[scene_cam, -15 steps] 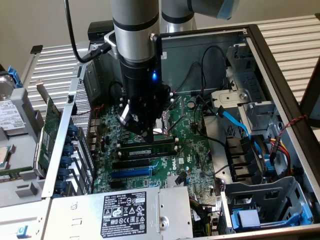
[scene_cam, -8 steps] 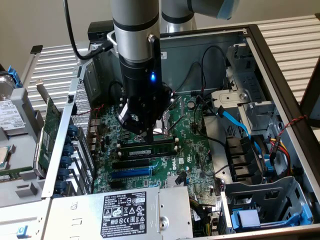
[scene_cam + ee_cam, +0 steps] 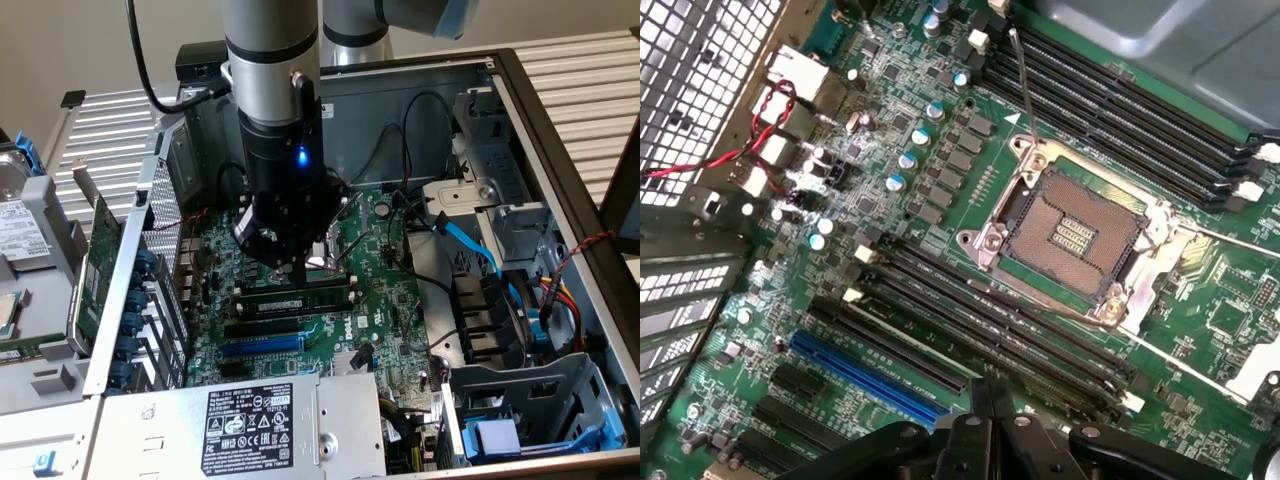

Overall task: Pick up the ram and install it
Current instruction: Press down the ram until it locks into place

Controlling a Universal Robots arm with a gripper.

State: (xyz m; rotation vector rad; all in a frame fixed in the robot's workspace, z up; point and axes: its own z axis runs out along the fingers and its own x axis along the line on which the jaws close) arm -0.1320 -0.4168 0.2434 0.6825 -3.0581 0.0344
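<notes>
The ram, a long narrow stick with dark chips, stands on edge in one of the black memory slots just in front of the processor socket. My gripper points straight down over the stick's middle, fingers shut together, tip right at its top edge; I cannot tell whether they touch. In the wrist view the shut gripper holds nothing between its fingers and hangs over the row of black memory slots beside the open socket.
The motherboard lies in an open computer case. A blue card slot and the grey power supply sit nearer the camera. A green expansion card leans outside the case at the exterior view's left. Blue and black cables run at the right.
</notes>
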